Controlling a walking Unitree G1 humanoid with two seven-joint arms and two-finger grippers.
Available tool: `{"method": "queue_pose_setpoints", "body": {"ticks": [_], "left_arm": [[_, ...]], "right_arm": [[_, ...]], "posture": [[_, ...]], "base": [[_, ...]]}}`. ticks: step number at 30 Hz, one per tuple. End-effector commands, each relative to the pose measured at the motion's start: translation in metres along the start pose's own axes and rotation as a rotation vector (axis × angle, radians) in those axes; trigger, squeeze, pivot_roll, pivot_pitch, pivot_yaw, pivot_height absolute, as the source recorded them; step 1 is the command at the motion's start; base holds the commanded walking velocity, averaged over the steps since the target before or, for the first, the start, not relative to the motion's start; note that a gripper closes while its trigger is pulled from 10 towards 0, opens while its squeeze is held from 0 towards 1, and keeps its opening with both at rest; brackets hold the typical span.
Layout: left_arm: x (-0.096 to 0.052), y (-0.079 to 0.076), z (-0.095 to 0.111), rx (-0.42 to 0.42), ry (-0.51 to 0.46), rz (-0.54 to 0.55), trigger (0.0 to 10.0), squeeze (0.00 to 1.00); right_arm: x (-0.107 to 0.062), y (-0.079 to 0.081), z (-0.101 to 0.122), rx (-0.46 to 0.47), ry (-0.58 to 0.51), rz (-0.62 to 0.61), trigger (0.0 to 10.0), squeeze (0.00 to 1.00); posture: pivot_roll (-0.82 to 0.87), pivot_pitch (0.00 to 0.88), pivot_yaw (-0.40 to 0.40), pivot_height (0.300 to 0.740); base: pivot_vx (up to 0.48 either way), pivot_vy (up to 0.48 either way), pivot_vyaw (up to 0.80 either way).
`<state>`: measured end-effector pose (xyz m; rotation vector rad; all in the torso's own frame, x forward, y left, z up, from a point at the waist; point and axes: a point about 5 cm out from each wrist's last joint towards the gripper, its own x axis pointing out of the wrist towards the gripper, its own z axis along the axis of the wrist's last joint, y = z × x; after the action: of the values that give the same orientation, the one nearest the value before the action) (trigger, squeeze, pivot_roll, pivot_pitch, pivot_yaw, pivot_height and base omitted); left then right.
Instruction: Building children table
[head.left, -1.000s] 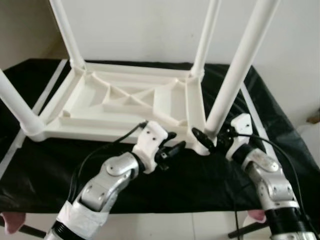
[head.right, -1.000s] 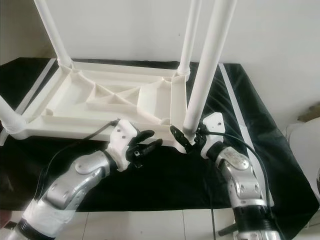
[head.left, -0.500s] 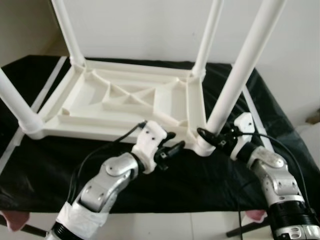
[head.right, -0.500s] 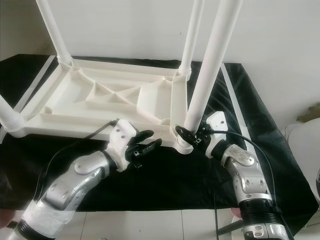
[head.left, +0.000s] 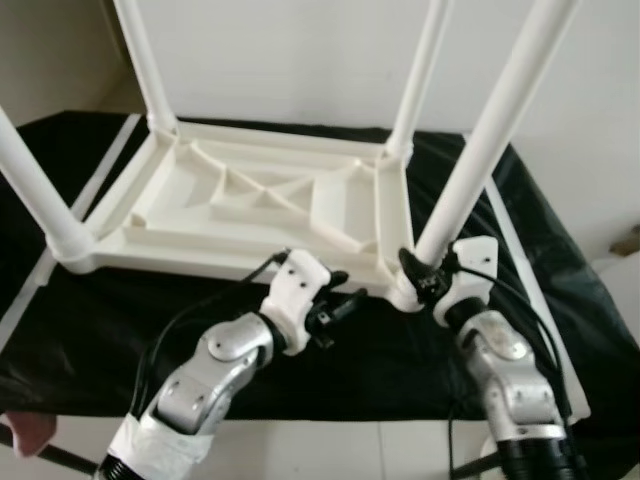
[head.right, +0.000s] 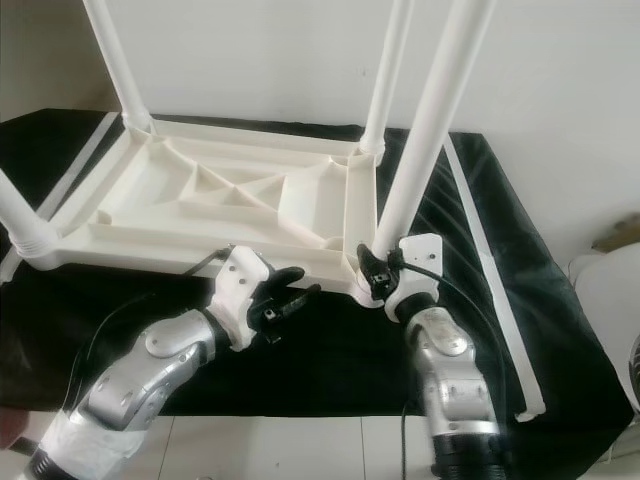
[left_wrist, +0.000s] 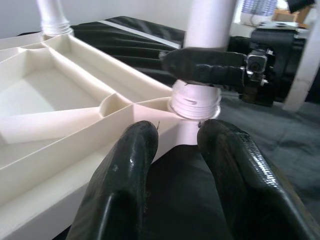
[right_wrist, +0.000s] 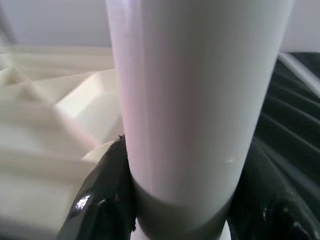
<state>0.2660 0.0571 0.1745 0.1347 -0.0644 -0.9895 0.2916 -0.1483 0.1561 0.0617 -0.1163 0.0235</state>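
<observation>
Gripping the near right leg (head.left: 478, 160) just above its socket, the right gripper (head.right: 378, 272) has its fingers (right_wrist: 107, 200) clamped on both sides of the white tube, while the table (head.left: 240, 205) lies upside down on the black cloth (head.left: 90, 330) with the other three legs pointing up. The left gripper (head.left: 340, 303) hovers just beside the near edge of the table frame, close to that same corner, fingers (left_wrist: 125, 185) a little apart and holding nothing. Judging from the thread ring (left_wrist: 194, 102) visible at the leg's base in the left wrist view, the leg may not be fully seated. The main risk is that twisting the leg turns the whole light frame on the cloth instead of tightening the joint, since nothing pins the table down. A slanted push could also cross the thread or jam the leg crooked; it already looks slightly tilted against the far right leg (head.left: 420, 70), though perspective may account for that. The smooth tube could slip inside the grip, wasting the turn. If the left gripper braces the frame too near the socket, the two sets of fingers could collide.
</observation>
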Motion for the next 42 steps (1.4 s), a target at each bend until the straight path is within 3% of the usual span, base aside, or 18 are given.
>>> {"method": "queue_pose_setpoints", "body": {"ticks": [1,6,7,8,12,13,18,19,20,21,22,25,27,30,32,34,38,42], "left_arm": [[-0.002,-0.001,-0.002,0.014,0.014,-0.019,10.0,0.0],[-0.003,0.0,0.0,0.023,0.008,-0.028,10.0,0.0],[-0.003,0.0,0.0,0.003,-0.001,-0.049,10.0,0.86],[-0.005,-0.001,0.0,-0.041,-0.015,-0.088,10.0,1.0],[-0.006,-0.002,0.0,-0.071,-0.022,-0.112,10.0,1.0],[-0.007,-0.003,0.0,-0.073,-0.019,-0.122,10.0,1.0],[-0.007,-0.006,-0.002,-0.027,0.006,-0.131,10.0,1.0],[-0.007,-0.006,-0.002,-0.013,0.015,-0.123,10.0,0.45],[-0.007,-0.006,-0.002,-0.013,0.015,-0.123,10.0,0.45],[-0.007,-0.006,-0.003,-0.015,0.016,-0.124,10.0,0.0],[-0.006,-0.006,-0.002,-0.009,0.015,-0.119,10.0,0.0],[-0.006,-0.005,-0.002,-0.006,0.014,-0.116,10.0,0.0],[-0.005,-0.004,-0.002,-0.007,0.016,-0.109,10.0,0.0],[-0.004,-0.004,-0.002,-0.001,0.014,-0.107,10.0,0.0],[-0.003,-0.003,-0.001,0.015,0.012,-0.098,10.0,0.0],[-0.002,-0.002,0.0,0.04,0.012,-0.08,10.0,0.0],[0.0,-0.002,0.0,0.062,0.014,-0.065,10.0,0.0],[0.0,-0.002,-0.001,0.073,0.016,-0.064,10.0,0.0]], "right_arm": [[-0.008,-0.011,-0.019,0.013,0.088,-0.121,10.0,0.0],[-0.014,-0.003,-0.019,0.047,0.084,-0.209,10.0,0.0],[-0.014,-0.002,-0.017,0.053,0.075,-0.212,10.0,0.0],[-0.014,0.0,-0.014,0.066,0.064,-0.216,10.0,0.58],[-0.015,0.001,-0.011,0.079,0.057,-0.215,10.0,0.58],[-0.016,0.001,-0.01,0.081,0.047,-0.209,10.0,1.0],[-0.018,0.003,-0.006,0.077,0.017,-0.195,10.0,1.0],[-0.018,0.004,-0.005,0.072,0.018,-0.188,10.0,1.0],[-0.018,0.004,-0.005,0.072,0.018,-0.188,10.0,1.0],[-0.018,0.004,-0.004,0.073,0.017,-0.166,10.0,1.0],[-0.018,0.002,-0.002,0.073,0.01,-0.115,10.0,0.0],[-0.018,0.001,0.0,0.073,0.005,-0.077,10.0,0.0],[-0.017,-0.002,0.004,0.044,-0.005,0.058,10.0,0.0],[-0.015,-0.007,0.005,0.034,-0.005,0.124,10.0,0.0],[-0.013,-0.012,0.007,-0.004,-0.016,0.184,10.0,0.0],[-0.007,-0.022,0.006,-0.061,-0.006,0.342,10.0,0.0],[0.001,-0.026,0.001,-0.125,0.033,0.505,10.0,0.0],[0.008,-0.027,-0.004,-0.175,0.059,0.576,10.0,0.0]], "posture": [[-0.06,0.095,-0.034,0.74],[-0.06,0.098,-0.025,0.74],[-0.07,0.103,-0.021,0.74],[-0.07,0.103,-0.017,0.74],[-0.08,0.104,-0.017,0.74],[-0.07,0.105,-0.017,0.74],[-0.07,0.109,-0.017,0.74],[-0.07,0.109,-0.017,0.74],[-0.07,0.109,-0.017,0.74],[-0.07,0.109,-0.017,0.74],[-0.08,0.115,-0.016,0.74],[-0.08,0.115,-0.016,0.74],[-0.08,0.11,-0.014,0.74],[-0.09,0.11,-0.014,0.74],[-0.09,0.107,-0.012,0.74],[-0.1,0.113,-0.007,0.74],[-0.09,0.114,-0.002,0.74],[-0.09,0.112,0.0,0.74]], "base": [[0.0,0.0,0.0],[0.0,0.0,0.0],[0.0,0.0,0.0],[0.0,0.0,0.0],[0.0,0.0,0.0],[0.0,0.0,0.0],[0.0,0.0,0.0],[0.0,0.0,0.0],[0.0,0.0,0.0],[0.0,0.0,0.0],[0.0,0.0,0.0],[0.0,0.0,0.0],[0.0,0.0,0.0],[0.0,0.0,0.0],[0.0,0.0,0.0],[0.0,0.0,0.0],[0.0,0.0,0.0],[0.0,0.0,0.0]]}}
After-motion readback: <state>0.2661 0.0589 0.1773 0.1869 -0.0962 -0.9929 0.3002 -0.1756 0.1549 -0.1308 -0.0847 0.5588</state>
